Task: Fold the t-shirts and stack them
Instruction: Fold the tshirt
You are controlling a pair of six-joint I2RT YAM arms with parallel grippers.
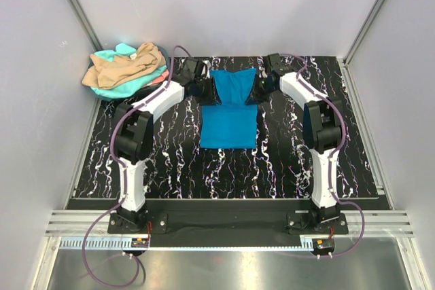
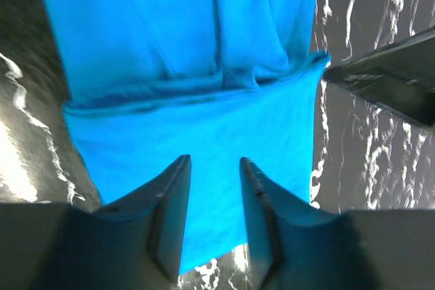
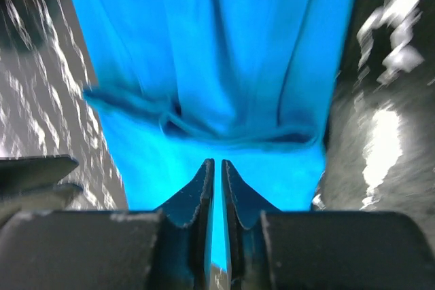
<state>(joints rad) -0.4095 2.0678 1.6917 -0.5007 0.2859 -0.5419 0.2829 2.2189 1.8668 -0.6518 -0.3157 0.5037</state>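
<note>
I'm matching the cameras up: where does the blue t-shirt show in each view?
Top external: blue t-shirt, centre, toward the far edge.
Left wrist: fills the upper and middle picture.
Right wrist: fills the middle, top to bottom.
Shared landmark: black marbled table flanking it.

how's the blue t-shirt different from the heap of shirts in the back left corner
The blue t-shirt lies flat near the middle of the table, partly folded over itself; the heap sits crumpled in the back left corner. The blue t-shirt is one garment in one colour; the heap mixes tan, mint and a bit of coral cloth. The blue t-shirt has straight edges; the heap has none. Both are soft cloth.
</note>
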